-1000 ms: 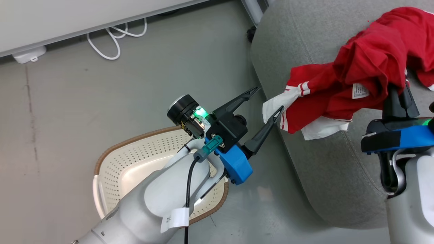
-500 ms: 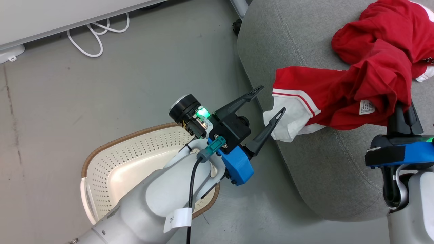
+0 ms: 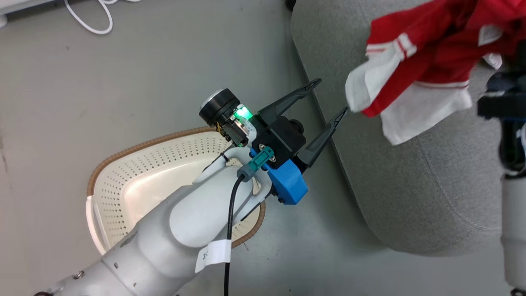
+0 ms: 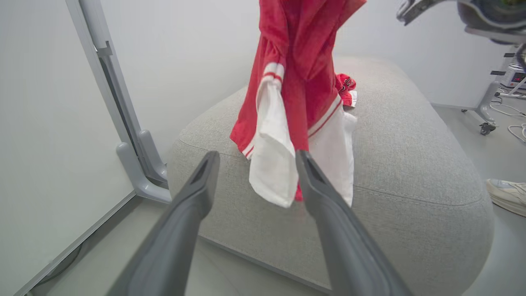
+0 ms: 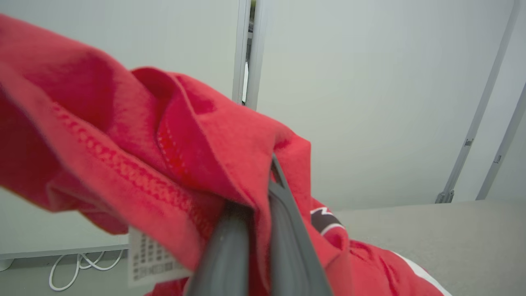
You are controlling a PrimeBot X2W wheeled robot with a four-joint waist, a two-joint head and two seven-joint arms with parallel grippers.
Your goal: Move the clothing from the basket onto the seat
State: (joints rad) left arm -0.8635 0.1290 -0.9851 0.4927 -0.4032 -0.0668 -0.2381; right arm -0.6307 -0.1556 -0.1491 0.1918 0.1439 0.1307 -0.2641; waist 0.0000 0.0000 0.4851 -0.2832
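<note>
A grey floor carries a large grey fabric seat with a rounded corner and a seam line running along its side. Reaching toward the seat's corner from the floor side is the robot's pale left arm, and partly beneath that arm, on the floor near the seat but apart from it, sits a cream perforated basket with a brown woven-look rim. A red garment with white stripes and white panels hangs partly in the air over the seat's corner, bunched at the top and drooping down in front of the seat's side; whether its lowest white hem touches the seat cannot be told. The right gripper holds it from above the seat, its two dark fingers pinched together with folds of red cloth caught between them. The left gripper is beside the seat's edge with its fingers spread wide and nothing between them; one fingertip sits just beside the hanging white panel, and contact cannot be judged. The trailing end of the same garment lies on top of the seat behind the hanging part. A pale shoe rests on the floor at the seat's far side. A white cable loops on the floor well apart from the seat. A small white printed label dangles from the held garment.
</note>
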